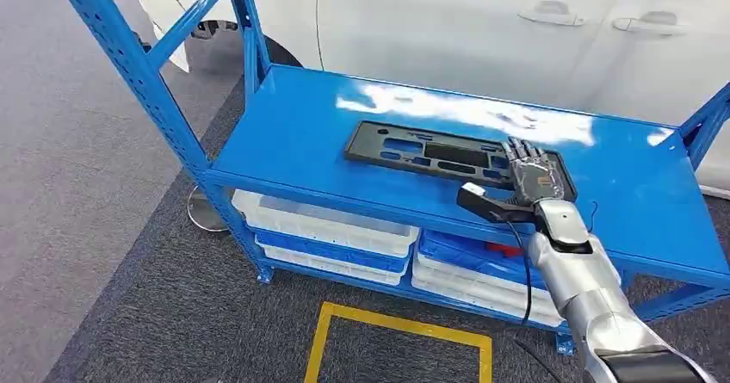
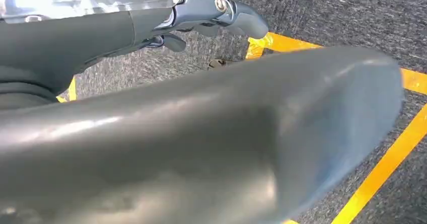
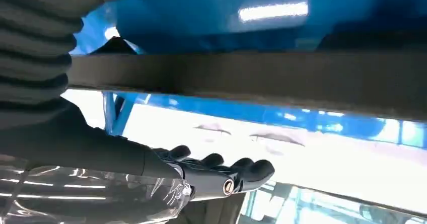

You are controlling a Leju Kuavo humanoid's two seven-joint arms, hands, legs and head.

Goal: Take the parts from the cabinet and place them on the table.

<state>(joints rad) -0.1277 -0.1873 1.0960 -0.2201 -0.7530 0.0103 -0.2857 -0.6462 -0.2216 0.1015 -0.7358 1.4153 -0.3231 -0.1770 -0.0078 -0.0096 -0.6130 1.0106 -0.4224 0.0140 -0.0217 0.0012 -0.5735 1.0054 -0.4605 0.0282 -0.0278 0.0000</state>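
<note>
The black part (image 1: 456, 156) lies under the right hand (image 1: 534, 176), fingers stretched flat, gripping nothing.

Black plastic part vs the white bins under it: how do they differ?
The black plastic part is one flat dark panel with cutouts; the white bins are pale, deeper trays stacked with blue ones. The part lies on the blue rack's top shelf, the bins on a lower level. The right hand is over the part's end, whether gripping is unclear; nothing touches the bins. Both sit in the same rack.
</note>
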